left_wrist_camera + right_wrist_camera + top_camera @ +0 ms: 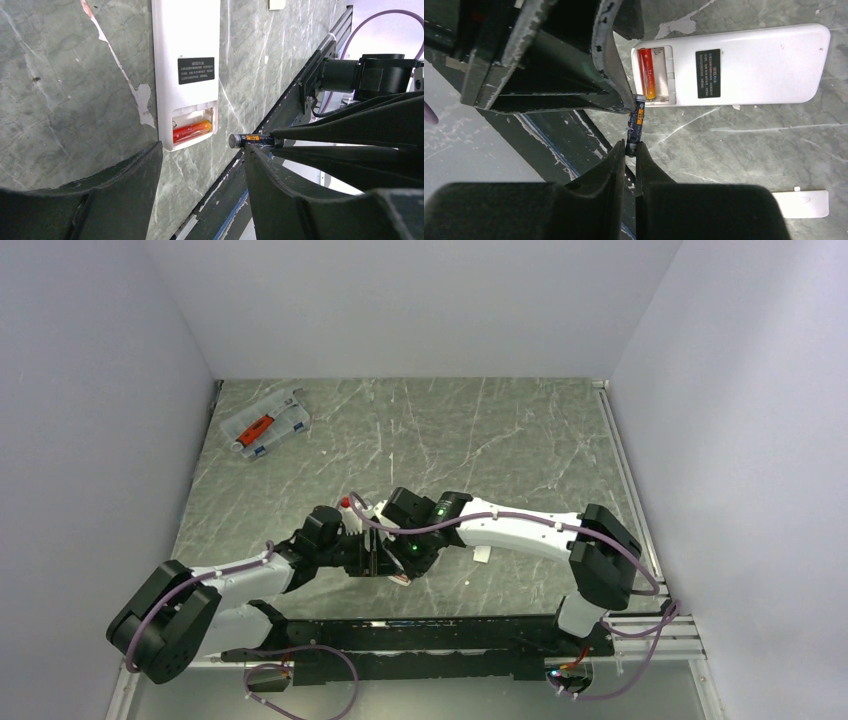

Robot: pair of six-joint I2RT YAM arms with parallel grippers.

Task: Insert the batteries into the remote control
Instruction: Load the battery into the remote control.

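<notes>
- I see the remote control [185, 45] lying face down on the grey marbled table [500, 440], in the near middle, below the place where both arms meet.
- Its battery compartment [655, 75] is uncovered, and the orange battery [191, 131] already lies inside it.
- The right claw [630, 145] is pinched tight on one end of the dark battery [638, 117], which has an orange band.
- This dark battery is just outside the compartment end of the remote control, not inside it.
- The left claw [202, 150] has its fingers wide apart and holds nothing. The compartment end of the remote control sits between the fingertips, and I cannot tell if they touch it.
- The free end of the dark battery is very close to the tip of one left finger [574, 75]. I cannot tell if there is contact.
- The white battery cover [801, 204] lies loose on the table, to the right of the remote control.
- A clear plastic case [265, 425] with a red tool [259, 427] inside stands at the far left of the table, well apart.
</notes>
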